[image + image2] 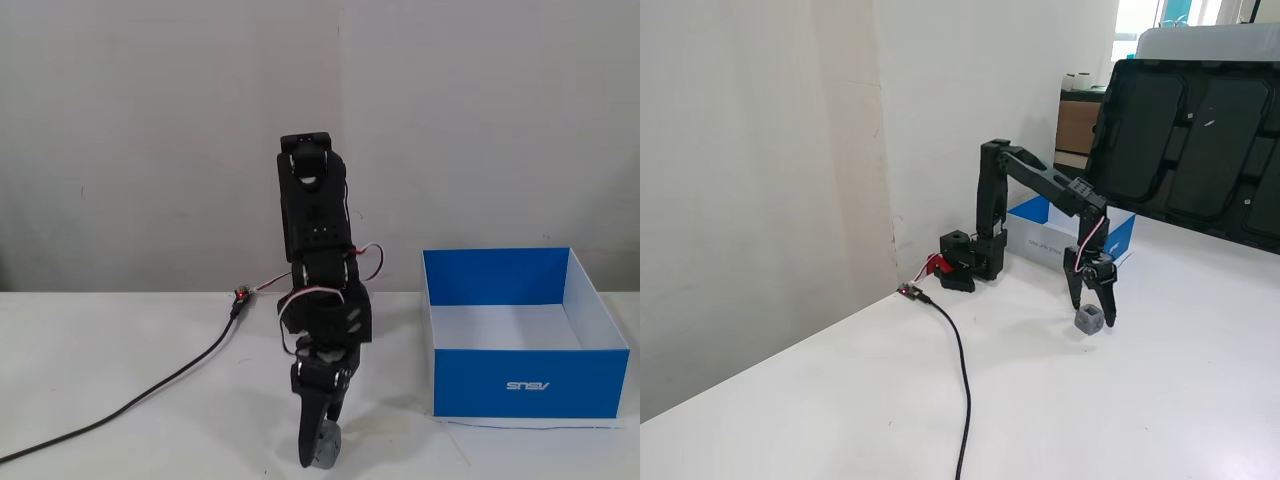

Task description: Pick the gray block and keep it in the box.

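Observation:
The gray block [1088, 320] rests on the white table, and in a fixed view it shows between my gripper's two black fingers. My gripper [1092, 321] points straight down over it, open, one finger on each side. In the other fixed view, my gripper [318, 458] hides the left part of the gray block [331, 446], leaving the rest visible. The blue box [525, 383] stands empty to the right of the arm. In the side-on fixed view, the box [1122, 236] sits behind the arm.
A black cable [150, 395] runs from a small red connector [240, 296] by the arm's base toward the table's left front. A large black panel [1190, 150] leans at the back right, and a wall stands close behind the arm.

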Motion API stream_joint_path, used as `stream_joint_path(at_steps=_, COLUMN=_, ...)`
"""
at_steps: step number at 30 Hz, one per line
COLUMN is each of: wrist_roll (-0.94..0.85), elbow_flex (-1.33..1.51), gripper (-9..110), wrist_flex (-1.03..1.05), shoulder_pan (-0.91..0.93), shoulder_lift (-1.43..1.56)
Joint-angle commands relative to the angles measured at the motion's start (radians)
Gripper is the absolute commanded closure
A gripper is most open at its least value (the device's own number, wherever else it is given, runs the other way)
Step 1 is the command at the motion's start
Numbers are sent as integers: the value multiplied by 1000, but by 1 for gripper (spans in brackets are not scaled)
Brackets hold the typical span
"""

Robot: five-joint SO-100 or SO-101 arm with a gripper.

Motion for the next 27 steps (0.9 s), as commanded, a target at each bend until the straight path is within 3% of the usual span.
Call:
stream_joint_path(at_steps=1, wrist_roll=2, elbow_flex=-100, gripper=70, wrist_flex=21, shoulder_pan=-6, shoulder_lift=-11)
stream_joint_path(at_steps=27, wrist_roll=-6, elbow_flex=-175, gripper=80, wrist_flex=0, shoulder_pan=29, shoulder_lift=-155)
